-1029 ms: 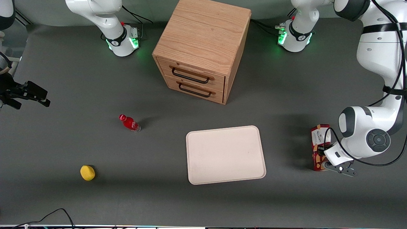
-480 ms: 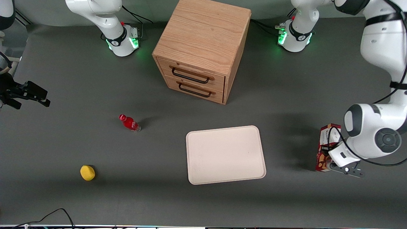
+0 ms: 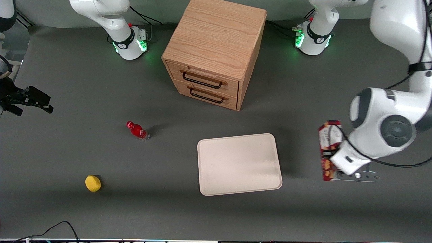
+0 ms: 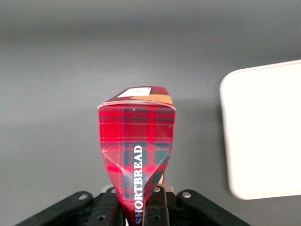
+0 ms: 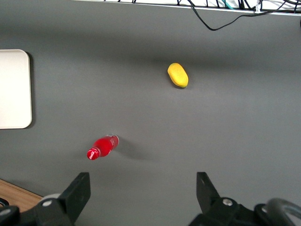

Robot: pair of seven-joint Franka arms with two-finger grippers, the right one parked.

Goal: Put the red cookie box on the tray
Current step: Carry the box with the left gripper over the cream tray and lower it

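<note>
Front view, change: we watched the red cookie box (image 3: 326, 150) come off the table and swing closer to the tray (image 3: 239, 164) than it was half a second earlier.
Front view, meaning: we judged the lift done and the carry begun; the box was still apart from the tray, at its 3 o'clock, with bare table between.
Front view, arm: the left arm bent low from the working arm's end, its wrist over the box; the gripper (image 3: 332, 164) sat on the box's mid-length.
Front view, bystanders: the small red bottle (image 3: 137, 130), yellow object (image 3: 92, 183) and wooden cabinet (image 3: 212, 54) held their places.
Wrist view, claw: we saw the fingers (image 4: 109, 203) clenched on the tartan carton (image 4: 136, 150), its sides pinched in where they held it.
Wrist view, target: the tray (image 4: 263, 132) showed at the box's 3 o'clock, nothing on it.
</note>
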